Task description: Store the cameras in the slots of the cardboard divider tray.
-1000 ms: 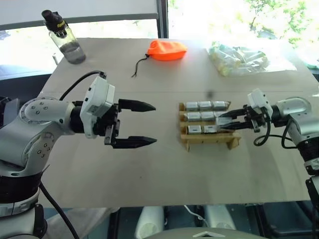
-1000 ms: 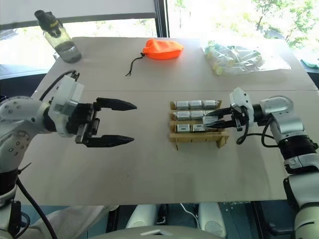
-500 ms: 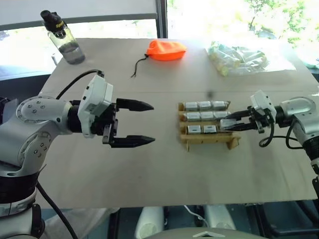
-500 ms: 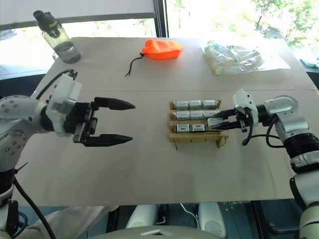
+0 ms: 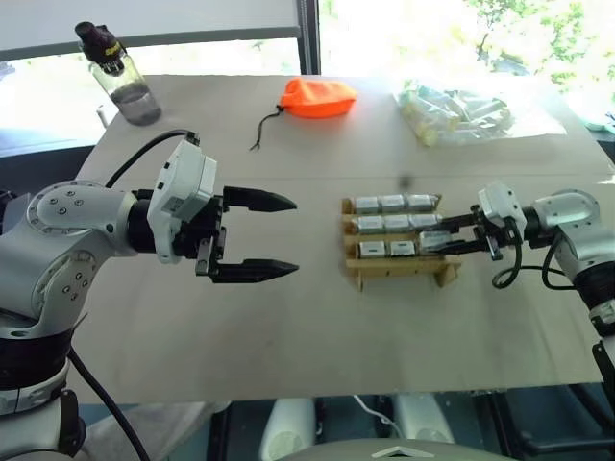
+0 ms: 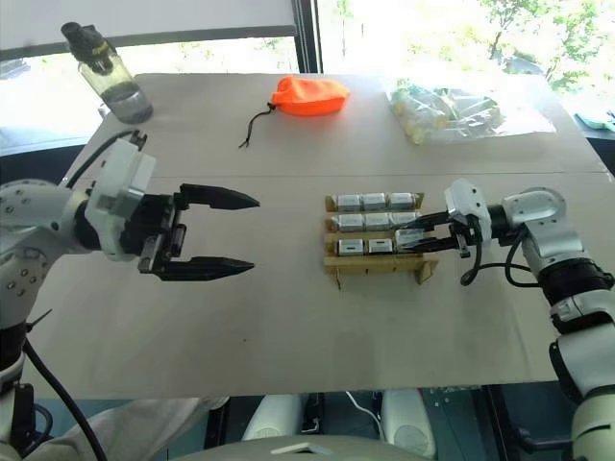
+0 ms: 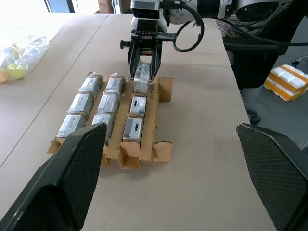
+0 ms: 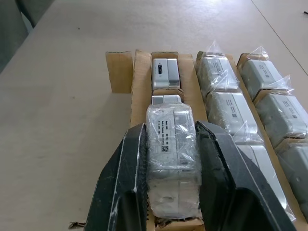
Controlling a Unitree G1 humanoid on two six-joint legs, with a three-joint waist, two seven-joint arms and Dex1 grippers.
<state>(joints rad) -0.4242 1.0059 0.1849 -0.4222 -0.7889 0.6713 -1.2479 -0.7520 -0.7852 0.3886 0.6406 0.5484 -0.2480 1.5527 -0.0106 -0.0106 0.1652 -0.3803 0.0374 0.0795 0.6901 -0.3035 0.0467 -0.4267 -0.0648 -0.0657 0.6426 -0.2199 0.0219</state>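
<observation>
**Right tool holds a camera at the tray's near row**

The right tool point(image 8: 168, 192) is clamped on a plastic-wrapped camera point(image 8: 172, 156), holding it over the end slot of the cardboard divider tray point(image 5: 399, 271) on the surface point(image 5: 317, 327). Ahead of its fingertips, two cameras sit in that row; two filled rows lie beside it. The left tool point(image 5: 279, 235) hangs spread wide and empty, well apart from the tray.

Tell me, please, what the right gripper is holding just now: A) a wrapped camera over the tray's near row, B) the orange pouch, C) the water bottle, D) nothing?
A: the right gripper is clamped on a plastic-wrapped camera at the end slot of the cardboard tray.
</observation>
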